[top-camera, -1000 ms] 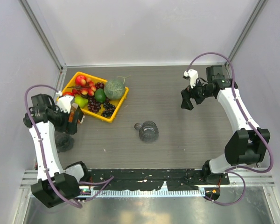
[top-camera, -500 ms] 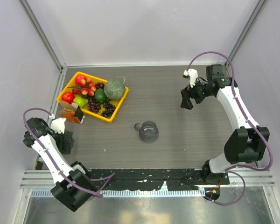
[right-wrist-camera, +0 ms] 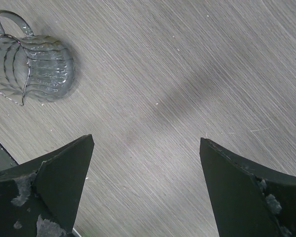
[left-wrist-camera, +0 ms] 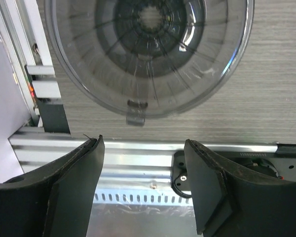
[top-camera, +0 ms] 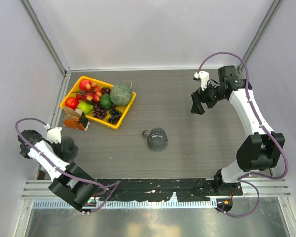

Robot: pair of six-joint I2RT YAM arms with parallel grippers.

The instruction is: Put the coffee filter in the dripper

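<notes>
Currently I see a glass jug mid-table, the yellow tray (top-camera: 119, 126) back-left heaped with fruit (top-camera: 103, 98), and both claws spread: left gripper (left-wrist-camera: 142, 143) by a clear ribbed bowl (left-wrist-camera: 148, 59), right gripper (right-wrist-camera: 147, 140) above tabletop (right-wrist-camera: 163, 74).

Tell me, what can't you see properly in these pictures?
- The coffee filter: no view shows it. The carton is too small in the top view to tell whether it holds any.
- The round clear ribbed vessel: in the left wrist view its far side is cut off by the top edge.
- The glass jug: in the right wrist view it is clipped by the left edge.
</notes>
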